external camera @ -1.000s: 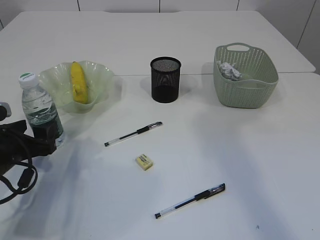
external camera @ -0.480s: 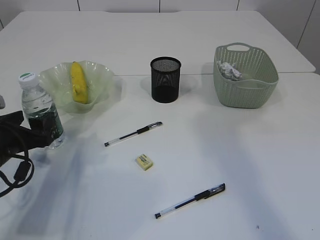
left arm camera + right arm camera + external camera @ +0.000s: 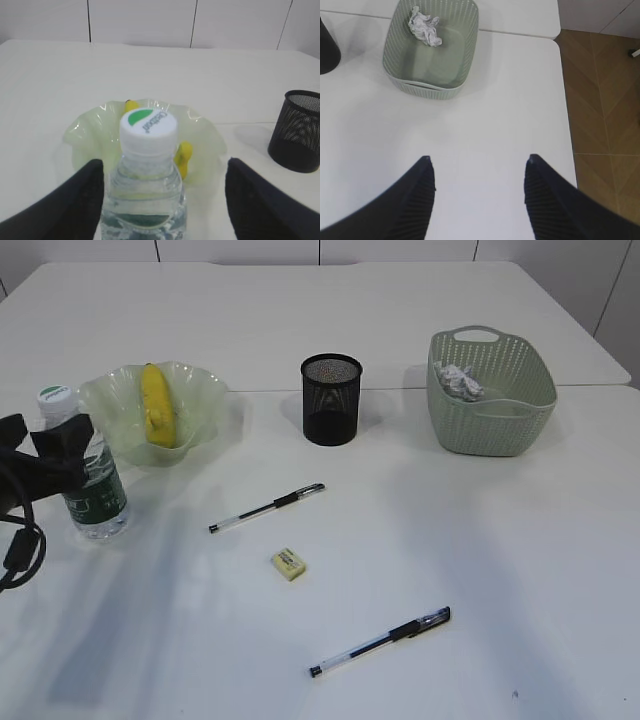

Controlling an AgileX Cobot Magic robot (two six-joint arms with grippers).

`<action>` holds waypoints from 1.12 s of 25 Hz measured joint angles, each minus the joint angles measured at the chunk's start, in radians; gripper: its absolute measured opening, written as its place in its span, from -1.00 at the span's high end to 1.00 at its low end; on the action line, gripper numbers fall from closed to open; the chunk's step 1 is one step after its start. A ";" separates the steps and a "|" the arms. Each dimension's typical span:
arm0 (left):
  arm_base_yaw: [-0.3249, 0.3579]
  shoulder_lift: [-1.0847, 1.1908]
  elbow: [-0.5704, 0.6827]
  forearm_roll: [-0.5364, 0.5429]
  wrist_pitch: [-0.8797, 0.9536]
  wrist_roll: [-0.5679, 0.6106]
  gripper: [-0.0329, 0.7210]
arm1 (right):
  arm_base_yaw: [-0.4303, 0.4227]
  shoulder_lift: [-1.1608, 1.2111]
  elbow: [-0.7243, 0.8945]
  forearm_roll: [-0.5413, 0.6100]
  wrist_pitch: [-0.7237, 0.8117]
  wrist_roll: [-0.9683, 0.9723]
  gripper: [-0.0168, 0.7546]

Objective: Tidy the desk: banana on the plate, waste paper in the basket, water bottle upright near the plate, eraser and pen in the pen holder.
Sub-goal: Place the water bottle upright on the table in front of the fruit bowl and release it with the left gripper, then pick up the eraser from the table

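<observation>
White desk: banana (image 3: 155,405) on plate (image 3: 205,390), paper (image 3: 461,380) in basket (image 3: 520,415), bottle (image 3: 85,475) upright at plate's seven o'clock between the spread-apart left gripper (image 3: 162,200). Pens (image 3: 267,508), eraser (image 3: 288,563) remain outside holder (image 3: 331,400); right gripper (image 3: 477,197) gapes empty.

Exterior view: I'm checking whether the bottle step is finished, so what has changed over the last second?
The left gripper rose from the water bottle's lower body to near its neck; its jaws stand open either side of the bottle, clear of it. The bottle stays upright beside the plate. The banana, both pens, eraser, pen holder and basket kept their places.
</observation>
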 joint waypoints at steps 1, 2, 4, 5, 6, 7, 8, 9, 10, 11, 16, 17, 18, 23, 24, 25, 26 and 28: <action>0.000 -0.012 0.000 0.000 0.001 0.000 -0.53 | 0.000 0.000 0.000 0.000 0.000 0.000 -0.15; 0.000 -0.022 0.002 0.000 0.001 0.000 -0.53 | 0.000 0.000 0.000 0.000 0.000 0.000 -0.15; 0.000 -0.049 0.004 0.000 0.001 0.000 -0.53 | 0.000 0.000 0.000 0.000 0.000 0.000 -0.15; 0.000 -0.059 0.004 0.000 0.002 0.000 -0.53 | 0.000 0.000 0.000 0.000 0.000 0.000 -0.15; 0.000 -0.071 0.004 0.013 0.002 0.000 -0.53 | 0.000 0.000 0.000 0.000 0.000 0.000 -0.15; 0.000 -0.082 0.004 0.026 0.002 0.000 -0.53 | 0.000 0.000 0.000 0.000 0.000 0.000 -0.15; 0.000 -0.095 0.005 0.046 0.002 0.000 -0.53 | 0.000 0.000 0.000 0.000 0.000 0.000 -0.15; 0.000 -0.108 0.005 0.060 0.002 0.000 -0.53 | 0.000 0.000 0.000 0.000 0.000 0.000 -0.15; 0.000 -0.119 0.005 0.072 0.003 0.000 -0.53 | 0.000 0.000 0.000 0.000 0.000 0.000 -0.15; 0.000 -0.134 0.005 0.078 0.003 0.000 -0.53 | 0.000 0.000 0.000 0.000 0.000 0.000 -0.15; 0.000 -0.213 0.006 0.077 0.048 0.000 -0.53 | 0.000 0.000 0.000 0.000 0.004 0.000 -0.15; 0.000 -0.230 0.006 0.077 0.052 0.000 -0.53 | 0.000 0.000 0.000 0.000 0.004 0.000 -0.15; 0.000 -0.246 0.006 0.077 0.056 0.000 -0.53 | 0.000 0.000 0.000 0.000 0.004 0.000 -0.15; 0.000 -0.319 0.008 0.077 0.075 0.000 -0.53 | 0.000 0.000 0.000 0.000 0.008 0.000 -0.15; 0.000 -0.336 0.008 0.077 0.074 0.000 -0.53 | 0.000 0.000 0.000 0.002 0.010 0.000 -0.15; 0.000 -0.352 0.008 0.077 0.078 0.000 -0.53 | 0.000 0.000 0.000 0.004 0.010 0.000 -0.15; 0.000 -0.372 0.009 0.077 0.080 0.000 -0.53 | 0.000 0.000 0.000 0.009 0.012 0.000 -0.15; 0.000 -0.415 0.009 0.077 0.091 0.000 -0.53 | 0.000 0.000 0.000 0.027 0.012 0.000 -0.15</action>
